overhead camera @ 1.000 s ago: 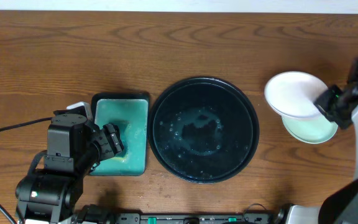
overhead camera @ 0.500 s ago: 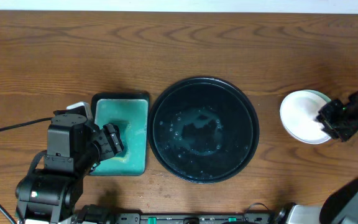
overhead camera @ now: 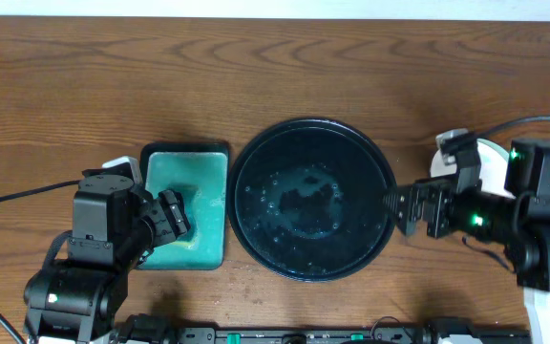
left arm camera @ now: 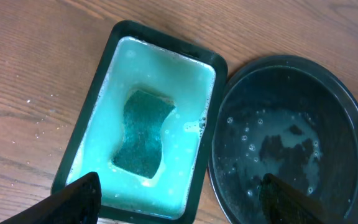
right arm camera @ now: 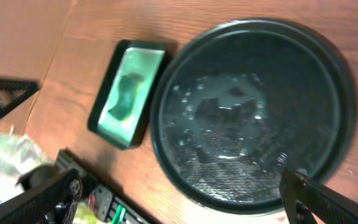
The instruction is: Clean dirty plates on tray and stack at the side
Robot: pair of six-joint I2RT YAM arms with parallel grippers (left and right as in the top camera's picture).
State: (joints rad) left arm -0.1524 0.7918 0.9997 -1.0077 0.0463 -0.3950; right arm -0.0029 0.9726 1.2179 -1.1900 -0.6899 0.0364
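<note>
The round black tray [overhead camera: 256,153] sits mid-table with only soapy water and bubbles in it; no plate lies on it. To its right, white plates [overhead camera: 491,150] peek out from under my right arm, mostly hidden. My right gripper [overhead camera: 401,208] hangs open and empty over the tray's right rim; in the right wrist view the gripper [right arm camera: 179,199] is spread wide above the tray [right arm camera: 328,74]. My left gripper [overhead camera: 175,212] is open and empty over the sponge pad; in the left wrist view the gripper [left arm camera: 182,202] frames the dark teal sponge [left arm camera: 143,132].
A rectangular dark-rimmed tray [overhead camera: 184,148] of teal soapy liquid holds the sponge, just left of the black tray [left arm camera: 328,81]. It shows as well in the right wrist view as the rectangular tray [right arm camera: 107,93]. A cable [overhead camera: 8,196] trails off left. Bare wood fills the far half.
My right gripper let go of the white plate at the right side, opened, and swung left to the black tray's right rim. The left arm has not moved.
</note>
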